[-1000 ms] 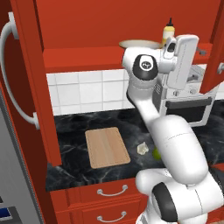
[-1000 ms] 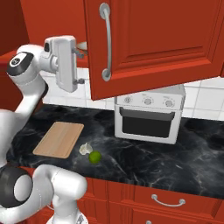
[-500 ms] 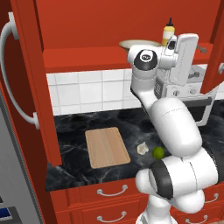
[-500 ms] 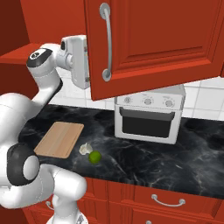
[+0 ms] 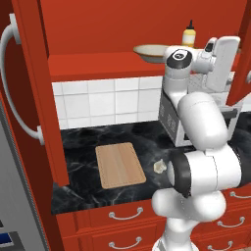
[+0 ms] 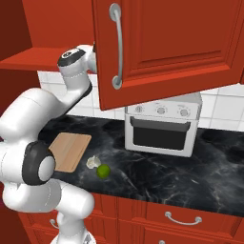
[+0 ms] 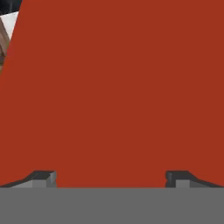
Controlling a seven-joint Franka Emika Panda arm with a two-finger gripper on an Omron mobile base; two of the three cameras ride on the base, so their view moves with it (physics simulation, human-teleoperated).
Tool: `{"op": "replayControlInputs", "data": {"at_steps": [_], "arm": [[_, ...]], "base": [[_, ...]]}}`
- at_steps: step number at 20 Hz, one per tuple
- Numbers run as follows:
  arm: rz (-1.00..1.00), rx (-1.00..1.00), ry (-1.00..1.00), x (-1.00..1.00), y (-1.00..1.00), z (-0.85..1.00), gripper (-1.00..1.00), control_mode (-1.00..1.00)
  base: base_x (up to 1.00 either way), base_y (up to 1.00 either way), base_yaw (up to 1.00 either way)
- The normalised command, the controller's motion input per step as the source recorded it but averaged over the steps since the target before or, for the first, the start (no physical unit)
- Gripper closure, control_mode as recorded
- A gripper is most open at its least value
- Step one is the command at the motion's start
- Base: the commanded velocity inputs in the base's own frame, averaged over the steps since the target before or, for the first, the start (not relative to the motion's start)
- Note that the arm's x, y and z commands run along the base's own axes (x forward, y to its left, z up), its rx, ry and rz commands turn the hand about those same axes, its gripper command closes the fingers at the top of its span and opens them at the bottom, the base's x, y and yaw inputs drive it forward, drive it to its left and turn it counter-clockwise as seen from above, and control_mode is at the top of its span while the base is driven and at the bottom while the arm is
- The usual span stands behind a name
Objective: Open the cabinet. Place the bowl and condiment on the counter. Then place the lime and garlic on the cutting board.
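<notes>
Gripper (image 7: 109, 177): jaws spread wide, nothing between them, facing a flat red cabinet surface close ahead.
Lime (image 6: 103, 170): on the counter (image 6: 190, 167), just beside the garlic (image 6: 93, 162).
Cutting board (image 5: 119, 164): flat on the counter, bare, near the garlic.
Toaster oven (image 6: 162, 125): on the counter under the open door.
Cabinet (image 6: 167, 43): doors swung open.
Bowl (image 5: 152, 51): on the cabinet shelf.
Condiment (image 5: 189, 35): upright, to the right of the bowl.

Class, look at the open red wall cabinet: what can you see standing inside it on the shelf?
On the cabinet shelf stand a cream bowl and a yellow squeeze bottle to the right of it. The robot's arm covers the bowl's right side and the shelf beyond.
</notes>
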Motion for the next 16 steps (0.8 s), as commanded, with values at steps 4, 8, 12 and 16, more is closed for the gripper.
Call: {"op": "replayControlInputs", "data": {"at_steps": [4,8,12,16], "arm": [[-0.20,0.00,-0.01,-0.19,-0.72,0.00,-1.00,-1.00],[-0.19,0.00,-0.02,-0.19,-0.69,0.00,-1.00,-1.00],[-0.18,0.01,-0.04,-0.20,-0.66,0.00,-1.00,-1.00],[-0.06,0.04,-0.11,-0.22,-0.39,0.07,-1.00,-1.00]], "base": [[0.00,0.00,0.00],[0.00,0.00,0.00],[0.00,0.00,0.00],[0.00,0.00,0.00]]}}
